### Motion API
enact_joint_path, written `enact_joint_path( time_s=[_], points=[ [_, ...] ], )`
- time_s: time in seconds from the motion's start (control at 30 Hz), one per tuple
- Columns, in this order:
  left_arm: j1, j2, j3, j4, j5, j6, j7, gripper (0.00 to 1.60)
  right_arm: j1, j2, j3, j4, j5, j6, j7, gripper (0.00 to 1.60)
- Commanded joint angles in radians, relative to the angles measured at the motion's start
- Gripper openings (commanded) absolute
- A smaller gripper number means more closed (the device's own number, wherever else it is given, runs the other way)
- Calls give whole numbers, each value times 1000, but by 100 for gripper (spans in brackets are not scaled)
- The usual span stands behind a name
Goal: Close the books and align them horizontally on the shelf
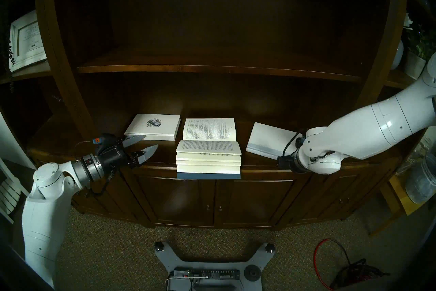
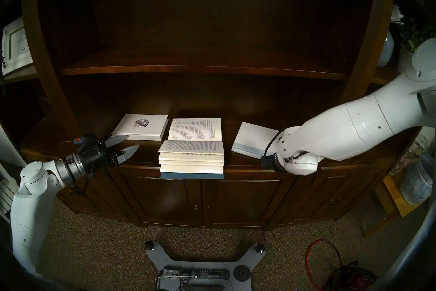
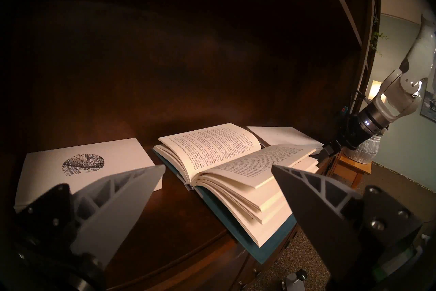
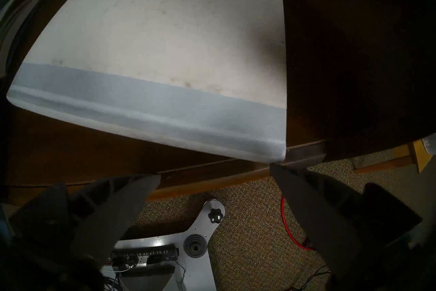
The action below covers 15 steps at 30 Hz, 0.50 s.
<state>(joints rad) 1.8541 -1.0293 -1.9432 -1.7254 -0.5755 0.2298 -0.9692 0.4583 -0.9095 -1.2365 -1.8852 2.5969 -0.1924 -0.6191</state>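
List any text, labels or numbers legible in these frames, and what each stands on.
None can be read as words.
Open book: lines of print on both pages, too small and blurred to quote.
White book with round emblem: an illustration only; no lettering can be made out.
White book with pale blue strip: cover shows no text.
Framed document: print too small to read.
Orange tag on the left end effector's wrist: marking unreadable.
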Motion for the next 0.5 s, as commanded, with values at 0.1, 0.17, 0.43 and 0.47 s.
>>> enact_joint_path(
  time_s=[0.1,0.17,0.43,0.47],
  points=[
    [-19,2,-10,-19,-9,-5,1,160,109,22,33,72,-35,-38,33,160],
    [-19,2,-10,-19,-9,-5,1,160,112,24,33,70,-36,-37,38,160],
    [-20,-1,-12,-21,-11,-5,2,160,109,14,39,65,-52,-58,49,160],
    [-20,-1,-12,-21,-11,-5,2,160,104,10,41,66,-53,-62,50,160]
  ],
)
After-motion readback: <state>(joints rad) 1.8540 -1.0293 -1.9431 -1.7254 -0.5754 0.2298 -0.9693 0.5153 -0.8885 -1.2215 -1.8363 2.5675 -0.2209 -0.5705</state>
